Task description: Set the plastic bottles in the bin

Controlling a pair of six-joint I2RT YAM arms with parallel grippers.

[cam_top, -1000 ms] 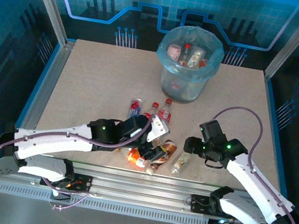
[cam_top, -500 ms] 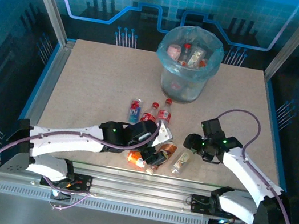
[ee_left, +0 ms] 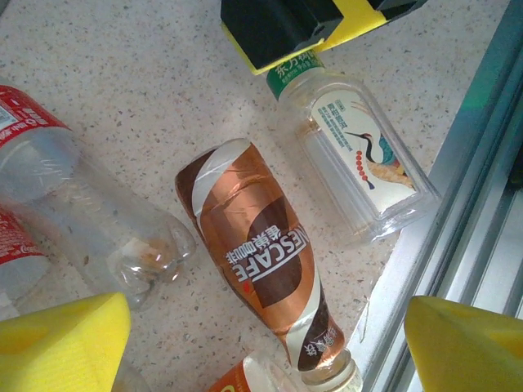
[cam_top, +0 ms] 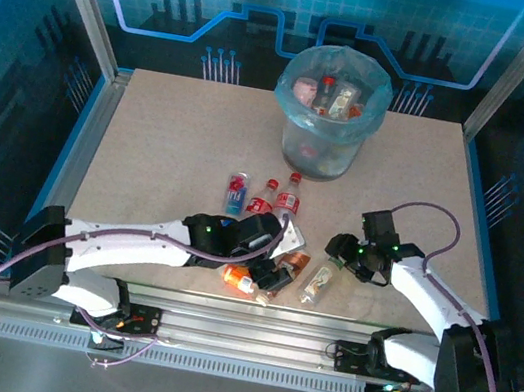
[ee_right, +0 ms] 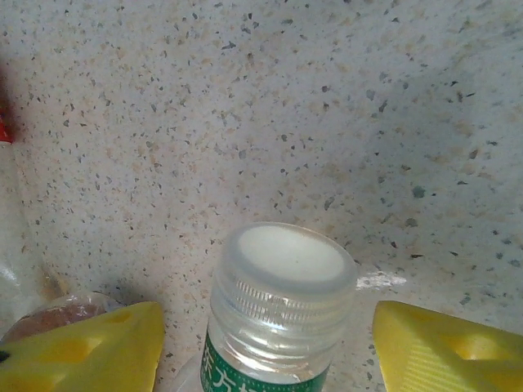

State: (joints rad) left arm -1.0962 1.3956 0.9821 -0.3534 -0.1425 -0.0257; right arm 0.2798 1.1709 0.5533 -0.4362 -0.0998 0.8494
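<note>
Counting biggest first: one desk (cam_top: 172,129), one bin (cam_top: 297,152) upright at its far edge, right of centre, with a blue liner. Two arms, both reaching low toward the near rail. (Jo)

Bottles in the bin? (Ray)

At least three show above the rim in the top view. Can't count any deeper. (Jo)

And on the desk? (Ray)

Six plastic bottles seen from above, all lying down. A row of three sits mid-desk, side by side: one blue-label bottle (cam_top: 235,191) and two red-label bottles (cam_top: 262,196) (cam_top: 288,197). A cluster of three lies near the front rail: the orange-label bottle (cam_top: 237,278), the brown-label bottle (ee_left: 257,253) and the clear crane-label bottle (ee_left: 359,167) with a green neck band. The brown and crane ones lie just beside each other. The left wrist view also shows a crushed clear bottle with a red label at its left edge, and I can't tell if it is one of the row. (Jo)

Claws? (Ray)

Left claw (ee_left: 265,339) is released, its two yellow pads wide apart, hanging over the brown-label bottle's neck end with nothing gripped. Right claw (ee_right: 263,347) is released too. It has one pad on each side of the crane-label bottle's cap (ee_right: 282,269), with a gap on both sides. (Jo)
</note>
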